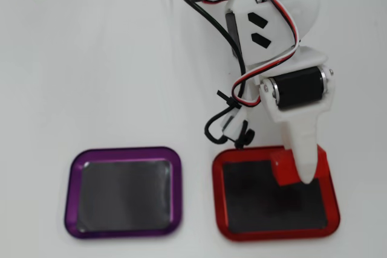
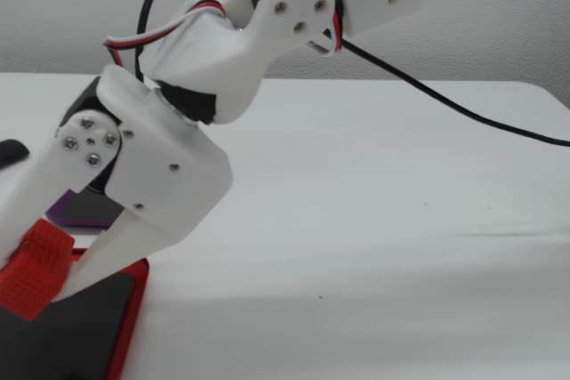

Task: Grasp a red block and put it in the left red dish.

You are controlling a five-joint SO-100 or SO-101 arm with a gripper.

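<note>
A: The arm is reaching down over the red-rimmed dish, which in the overhead view is sitting on the right, with the purple-rimmed dish lying well apart to its left on the white desk.

B: And the red block? Where is it sitting?

A: It is being pinched between the white fingers, the jaws closing tight on its two sides. In the fixed view it is tilting, one end angling down toward the dish's dark inside.

B: Is it touching the dish?

A: Hard to call. From overhead the block is hanging over the upper right part of the dish, near the far rim, with the pointed finger covering part of it. Whether it is resting on the grey floor, I cannot tell.

B: Cables?

A: Black and red-white wires are looping beside the wrist, just above the dish's rim.
</note>
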